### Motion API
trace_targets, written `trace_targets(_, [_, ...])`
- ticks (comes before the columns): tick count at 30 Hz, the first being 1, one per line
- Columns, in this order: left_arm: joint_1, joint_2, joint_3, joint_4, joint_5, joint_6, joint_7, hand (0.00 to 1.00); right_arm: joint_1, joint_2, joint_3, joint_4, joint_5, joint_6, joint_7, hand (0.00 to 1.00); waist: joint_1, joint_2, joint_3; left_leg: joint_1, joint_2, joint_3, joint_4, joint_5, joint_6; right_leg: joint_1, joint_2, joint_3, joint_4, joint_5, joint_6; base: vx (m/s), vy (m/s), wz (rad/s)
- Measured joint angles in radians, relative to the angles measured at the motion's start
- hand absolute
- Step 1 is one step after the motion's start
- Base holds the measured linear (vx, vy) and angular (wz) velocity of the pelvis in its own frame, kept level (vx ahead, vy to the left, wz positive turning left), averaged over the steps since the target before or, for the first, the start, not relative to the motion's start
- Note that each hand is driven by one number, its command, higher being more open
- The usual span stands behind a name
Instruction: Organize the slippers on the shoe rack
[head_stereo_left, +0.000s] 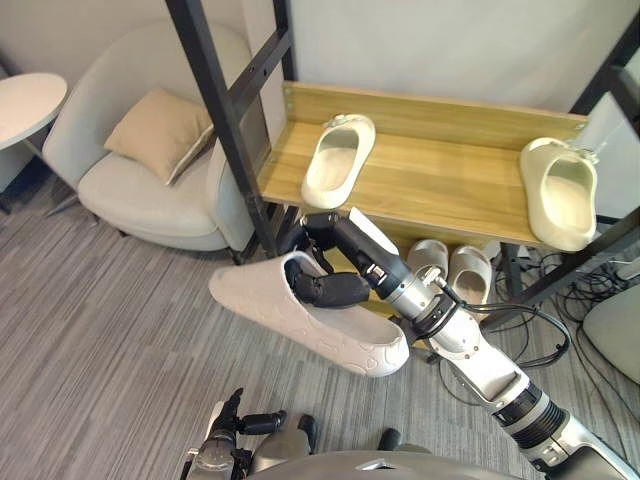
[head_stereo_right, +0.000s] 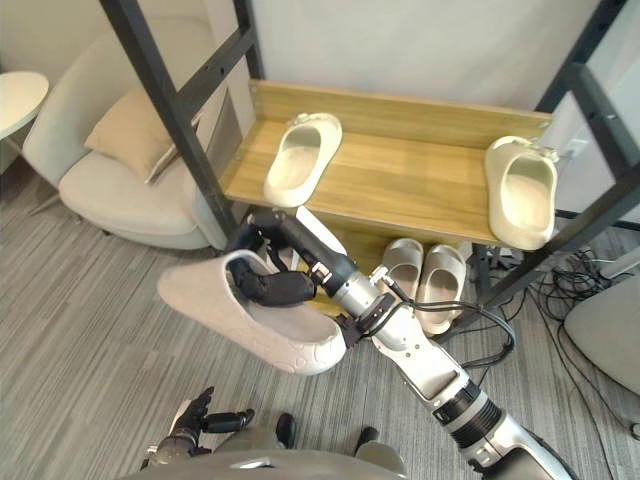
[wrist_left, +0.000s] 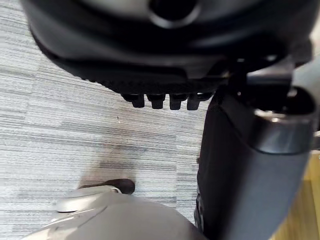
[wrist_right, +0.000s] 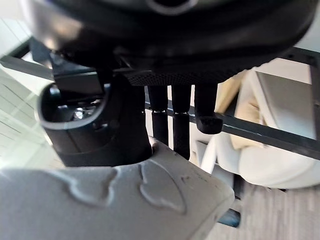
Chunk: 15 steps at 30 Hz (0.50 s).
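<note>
Aloft, white slipper (head_stereo_left: 262, 297) between right hand's (head_stereo_left: 316, 236) fingers (head_stereo_left: 340, 290)

Five slippers (head_stereo_left: 350, 340) (head_stereo_left: 338, 160) (head_stereo_left: 560, 190) (head_stereo_left: 428, 258) (head_stereo_left: 470, 272), one armchair (head_stereo_left: 140, 190), perhaps one table (head_stereo_left: 25, 105)

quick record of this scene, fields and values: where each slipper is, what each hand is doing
right hand: curled round the white slipper
white slipper: in the air, in front of and below the shelf
left hand: low, idle
shelf: holds two slippers, far apart
left cream slipper: near the shelf's left end
right cream slipper: at the shelf's right end
pair: side by side under the shelf
armchair: left of the shelf, with a cushion
</note>
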Motion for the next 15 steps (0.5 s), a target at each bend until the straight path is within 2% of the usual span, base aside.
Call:
trace_targets(3, [-0.062,0.001,0.003,-0.02,-0.019,-0.018,-0.001,1.0,-0.068,-0.018,0.001,0.064,-0.098,0.013,-0.025,0.0,0.008,0.013,0.079,-0.126,0.0,-0.019,0.143,-0.04,-0.008,-0.108,-0.024,-0.01,0.137,-0.047,-0.011,-0.21,-0.011,0.2])
trace_targets(5, [-0.091,-0.002,0.007,-0.04,-0.042,-0.024,-0.001,1.0,-0.096,-0.037,-0.003,0.093,-0.174,0.02,-0.069,0.0,0.014,0.019,0.108,-0.229,0.001,-0.023,0.225,-0.064,-0.015,-0.203,-0.039,-0.012,0.222,-0.076,-0.024,-0.25,-0.02,0.11])
trace_targets(8, [-0.123,-0.005,0.01,-0.061,-0.081,-0.039,-0.002,1.0,-0.111,-0.057,-0.031,0.105,-0.244,0.028,-0.102,0.0,0.014,0.025,0.147,-0.332,0.003,-0.024,0.287,-0.069,-0.012,-0.305,-0.055,-0.011,0.288,-0.088,-0.031,-0.14,-0.041,0.02])
trace_targets(9, [-0.137,-0.007,0.013,-0.087,-0.097,-0.043,-0.001,1.0,-0.125,-0.064,-0.059,0.106,-0.277,0.041,-0.124,0.0,0.013,0.026,0.168,-0.397,0.004,-0.024,0.329,-0.071,-0.016,-0.371,-0.064,-0.009,0.334,-0.096,-0.038,-0.18,-0.097,-0.02])
trace_targets(10, [-0.139,-0.008,0.015,-0.096,-0.101,-0.043,-0.001,1.0,-0.132,-0.065,-0.067,0.106,-0.286,0.047,-0.13,0.0,0.012,0.026,0.173,-0.416,0.004,-0.023,0.344,-0.074,-0.018,-0.39,-0.068,-0.008,0.352,-0.1,-0.039,-0.14,-0.092,-0.05])
trace_targets(11, [-0.164,-0.013,0.025,-0.11,-0.119,-0.045,0.0,1.0,-0.162,-0.069,-0.105,0.116,-0.316,0.059,-0.163,0.0,0.01,0.027,0.187,-0.5,0.006,-0.022,0.42,-0.093,-0.017,-0.474,-0.081,-0.001,0.43,-0.119,-0.045,-0.14,-0.093,-0.05])
trace_targets(13, [-0.171,-0.021,0.043,-0.145,-0.126,-0.056,-0.002,1.0,-0.193,-0.066,-0.156,0.122,-0.343,0.079,-0.208,0.0,0.009,0.027,0.187,-0.592,0.01,-0.022,0.522,-0.126,-0.018,-0.564,-0.096,0.01,0.532,-0.156,-0.054,-0.1,-0.06,-0.05])
trace_targets(15, [-0.172,-0.028,0.052,-0.175,-0.127,-0.063,-0.002,1.0,-0.205,-0.06,-0.207,0.122,-0.361,0.089,-0.254,0.0,0.009,0.026,0.189,-0.652,0.013,-0.021,0.598,-0.155,-0.017,-0.627,-0.107,0.021,0.612,-0.189,-0.059,-0.12,-0.064,-0.07])
